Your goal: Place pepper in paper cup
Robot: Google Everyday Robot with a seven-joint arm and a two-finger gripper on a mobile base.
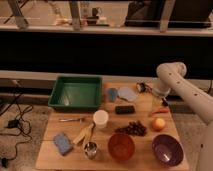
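The pepper, small, red and slender, lies on the wooden table near its right edge. My gripper hangs on the white arm just above and slightly left of the pepper. It is open, with nothing between its fingers. The white paper cup stands upright near the table's middle, well to the left of the gripper.
A green tray sits at the back left. Blue-grey cloths and a dark block lie behind the cup. Grapes, an orange fruit, an orange bowl, a purple bowl, a metal cup, a banana and a blue sponge fill the front.
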